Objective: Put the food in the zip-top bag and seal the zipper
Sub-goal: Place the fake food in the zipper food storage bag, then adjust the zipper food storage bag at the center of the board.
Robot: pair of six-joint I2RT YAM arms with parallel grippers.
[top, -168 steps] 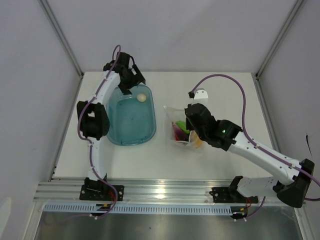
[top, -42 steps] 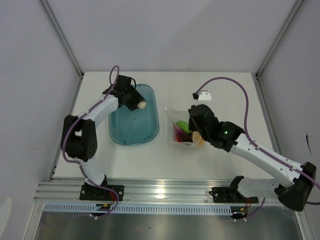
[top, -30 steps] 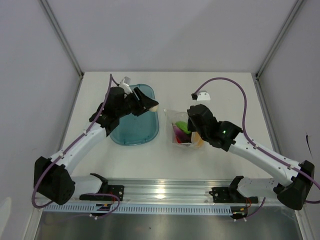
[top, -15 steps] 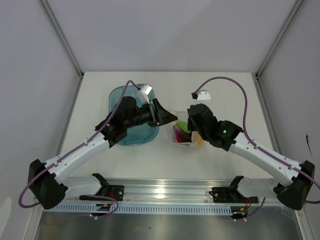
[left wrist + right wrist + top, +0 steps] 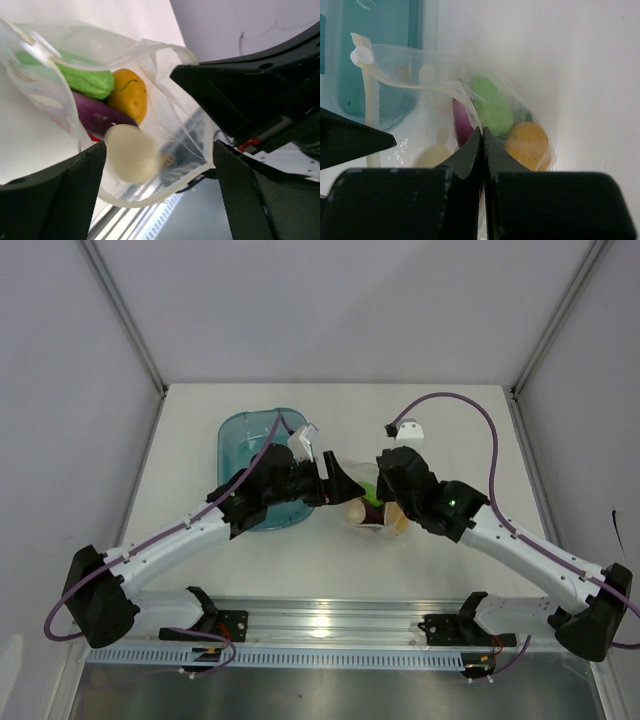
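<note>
The clear zip-top bag [image 5: 348, 483] lies right of centre with its mouth held open. My right gripper [image 5: 384, 498] is shut on the bag's upper edge [image 5: 470, 102]; its own view shows the closed tips [image 5: 481, 131] on the film. Inside lie the light green pod [image 5: 492, 109], the yellow-orange piece [image 5: 529, 145] and the purple piece [image 5: 462, 125]. My left gripper [image 5: 334, 480] is at the bag's mouth, its jaws [image 5: 159, 146] wide open. The white ball [image 5: 131, 152] is blurred, inside the bag [image 5: 185, 115] and free of the fingers. A sliver of red [image 5: 93, 137] shows under the purple piece.
The teal translucent tub [image 5: 250, 440] stands left of the bag and holds no food; it also shows in the right wrist view [image 5: 375, 60]. A small white camera mount at the purple cable's end sits on my right gripper's wrist. The metal rail runs along the near edge.
My left arm swung from the tub across to the bag carrying the white ball. Its jaws have opened and the ball has dropped into the bag. The right gripper stayed on the bag's edge.
</note>
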